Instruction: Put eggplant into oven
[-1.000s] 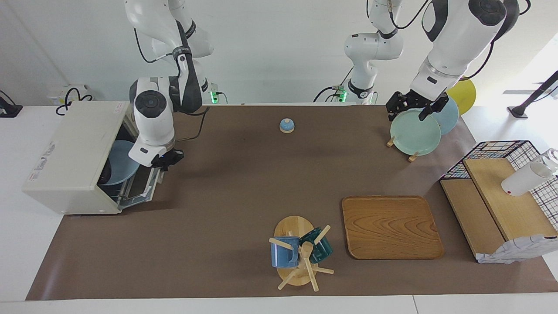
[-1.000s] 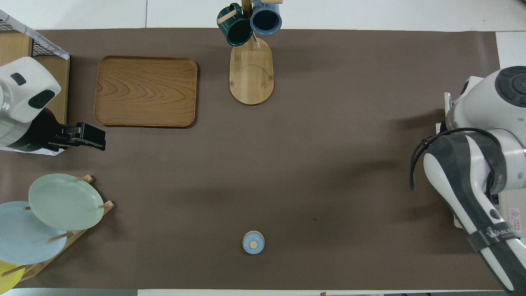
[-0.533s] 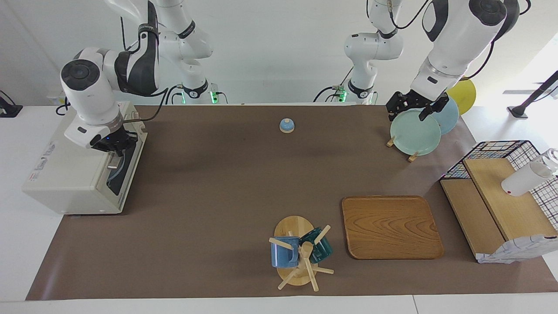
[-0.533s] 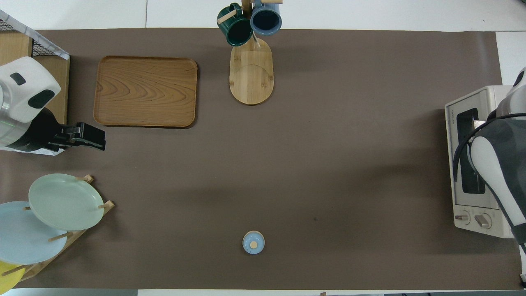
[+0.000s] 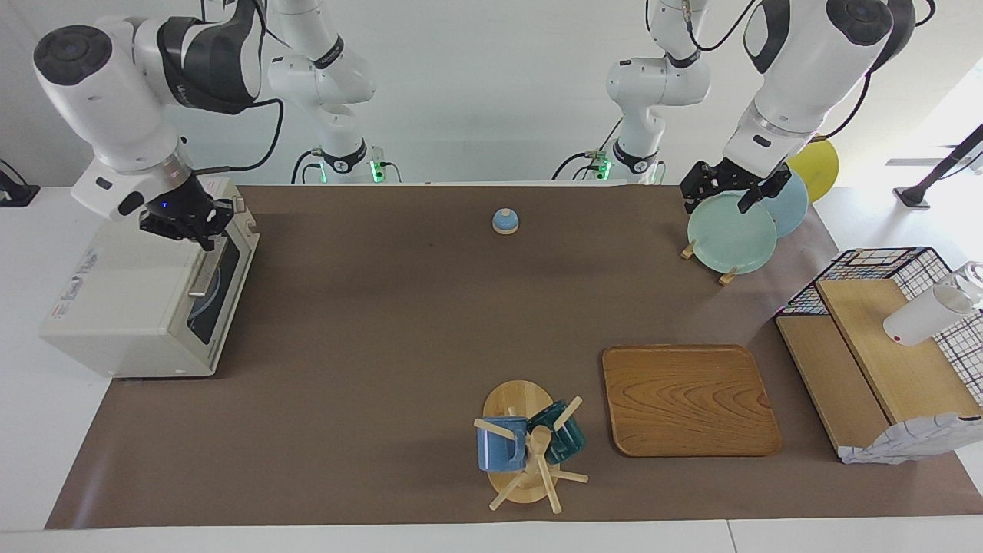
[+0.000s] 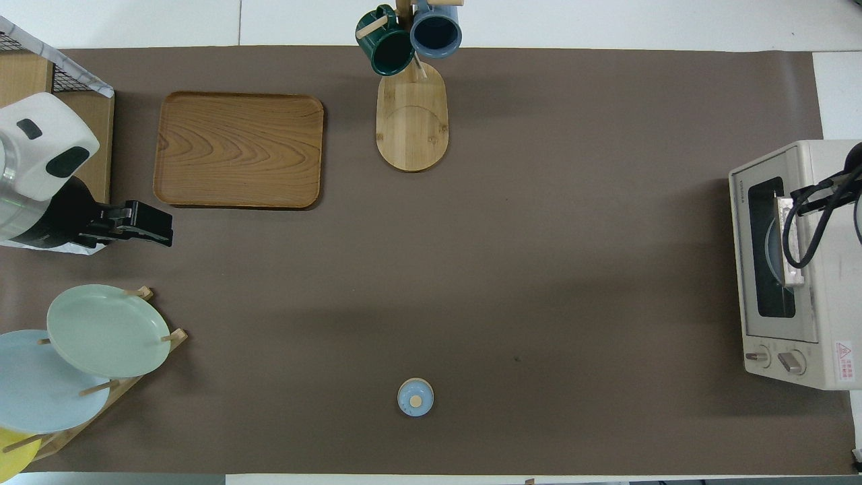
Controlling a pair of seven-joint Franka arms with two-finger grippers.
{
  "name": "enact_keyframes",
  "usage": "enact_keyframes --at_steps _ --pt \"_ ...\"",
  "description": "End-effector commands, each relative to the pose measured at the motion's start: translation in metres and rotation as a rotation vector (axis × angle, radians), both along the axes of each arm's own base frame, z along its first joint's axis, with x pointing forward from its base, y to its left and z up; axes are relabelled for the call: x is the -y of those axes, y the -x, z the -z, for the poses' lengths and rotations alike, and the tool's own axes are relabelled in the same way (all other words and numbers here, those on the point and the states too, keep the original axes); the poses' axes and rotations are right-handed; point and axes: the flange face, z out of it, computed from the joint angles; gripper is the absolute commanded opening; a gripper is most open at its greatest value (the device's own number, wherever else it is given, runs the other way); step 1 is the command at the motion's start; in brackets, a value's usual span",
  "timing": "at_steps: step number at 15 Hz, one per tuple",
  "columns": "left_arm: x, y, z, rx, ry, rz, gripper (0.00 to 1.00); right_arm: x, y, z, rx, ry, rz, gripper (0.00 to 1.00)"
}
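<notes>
Eggplant: not visible in either view, not on the tabletop (image 5: 399, 322) and not in either hand. If it is in the oven (image 5: 123, 292), it is hidden. The dark glass door (image 5: 213, 286) shows only part of a blue plate (image 6: 770, 250) inside. Long axis of the eggplant: cannot tell.

Right hand (image 5: 187, 220): fingertips pinched together, holding nothing visible. It is up over the oven's top, at the edge where the door meets the body. The door's bar handle (image 6: 788, 242) lies just below and ahead of the hand. The door looks shut, standing upright against the oven front. The hand appears clear of the handle, though contact can't be fully ruled out from here.

Left hand (image 5: 729, 190): fingers spread wide, empty. It waits beside the rack of plates (image 5: 731, 233), well apart from the oven. The right hand is by far the nearer to the oven.

Judgement: the placing looks finished or close to it. The key relation is hand above a closed door, so any next move is up and away from the oven, not in.

Surface: flat brown mat, nothing lying in front of the door. A small bell (image 5: 504, 220), a mug stand (image 5: 530, 449) and a wooden tray (image 5: 687, 399) sit well away from the right hand. There is plenty of room to pull back, and the only near obstruction is the oven top itself, directly under the hand.
</notes>
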Motion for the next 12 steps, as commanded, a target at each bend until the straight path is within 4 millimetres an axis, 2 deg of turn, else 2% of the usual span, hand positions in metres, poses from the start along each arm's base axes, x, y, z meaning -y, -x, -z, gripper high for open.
enact_keyframes --at_steps 1,4,5,6,10,12 --pt "-0.003 0.003 -0.005 0.009 0.003 0.005 1.0 -0.017 -0.006 0.002 -0.034 -0.031 0.012 0.28" --pt "-0.002 0.003 -0.005 0.009 0.003 0.006 1.0 -0.02 0.0 0.005 -0.055 -0.034 0.029 0.62" --pt "-0.002 0.003 -0.005 0.009 0.003 0.006 1.0 -0.019 0.001 0.006 -0.061 -0.033 0.035 0.93" --pt "-0.002 0.003 -0.005 0.009 0.003 0.006 1.0 -0.019 0.002 0.006 -0.062 -0.032 0.043 1.0" --pt "-0.002 0.003 -0.005 0.009 0.003 0.006 1.0 -0.026 0.004 -0.001 -0.036 -0.02 0.125 1.0" --pt "-0.002 0.003 -0.005 0.009 0.003 0.006 1.0 -0.034 0.013 -0.004 -0.037 -0.018 0.116 1.0"
